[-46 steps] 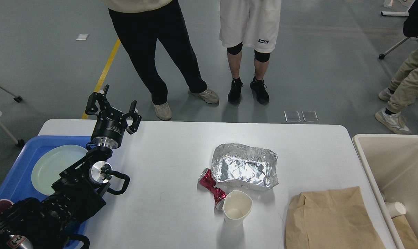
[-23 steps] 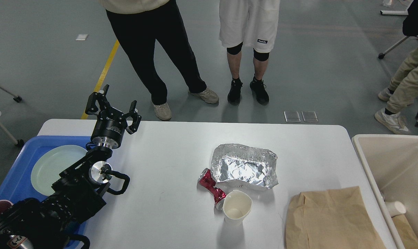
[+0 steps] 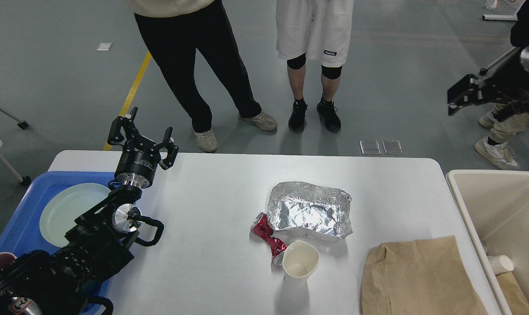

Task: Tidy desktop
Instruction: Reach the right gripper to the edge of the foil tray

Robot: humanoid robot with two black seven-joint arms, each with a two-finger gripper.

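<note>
— Where's the desktop (image 3: 212, 205)?
— Spread across the middle, its near edge cut off.
— And the pincers?
— Left gripper (image 3: 141, 131) gapes wide, empty, over the far-left corner. Right gripper (image 3: 459, 97), top right, is dark; can't tell.

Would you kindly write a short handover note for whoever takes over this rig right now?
Left gripper: open, empty, above the white desktop at its far left.
Right gripper: raised at far right; state unclear.
On the desktop: crumpled silver foil tray, crushed red can, white paper cup, brown paper bag.
Done: pale green plate in blue plastic tray; a cup in beige bin.
Left: those four.
</note>
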